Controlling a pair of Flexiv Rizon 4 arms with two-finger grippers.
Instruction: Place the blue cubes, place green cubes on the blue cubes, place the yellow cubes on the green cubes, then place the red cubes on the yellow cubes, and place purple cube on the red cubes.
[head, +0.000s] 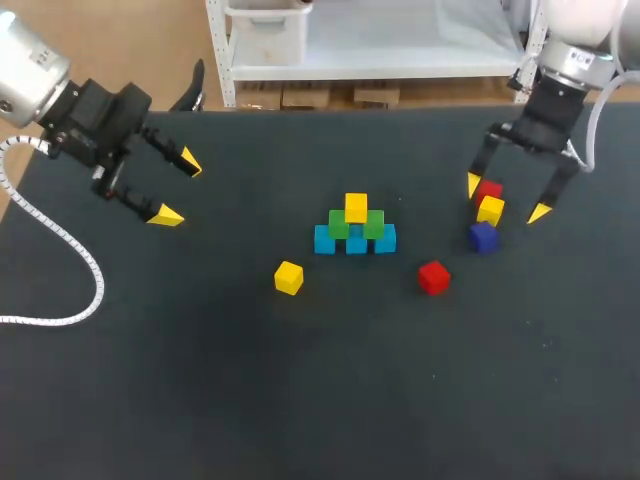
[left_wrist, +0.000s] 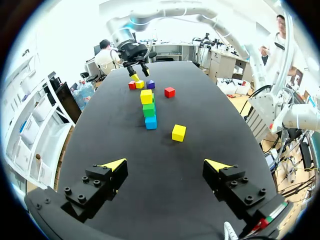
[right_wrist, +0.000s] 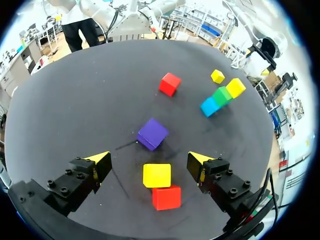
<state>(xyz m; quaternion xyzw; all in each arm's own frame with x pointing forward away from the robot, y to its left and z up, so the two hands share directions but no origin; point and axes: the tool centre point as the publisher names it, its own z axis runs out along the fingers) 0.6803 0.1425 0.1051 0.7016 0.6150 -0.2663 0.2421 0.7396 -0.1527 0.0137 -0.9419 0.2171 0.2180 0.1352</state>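
1. A pyramid (head: 356, 228) stands about the middle of the table (head: 200, 400): three blue cubes (head: 324, 240) in a row, two green cubes (head: 340, 224) on them, and one stacked yellow cube (head: 356, 207) on the greens.
2. A loose yellow cube (head: 288, 277) lies near the pyramid, off toward the left and near edges; a loose red cube (head: 433, 277) lies near it toward the right edge.
3. The right gripper (head: 506, 198) is toward the far right corner, fingers spread wide and touching nothing; a second yellow cube (right_wrist: 156, 175) sits on the table between them; a second red cube (right_wrist: 166, 197) lies against it on the far-edge side; the purple cube (right_wrist: 152, 133) lies just beside it on the near-edge side.
4. The left gripper (head: 178, 189) hangs near the far left corner, fingers wide apart, holding nothing.
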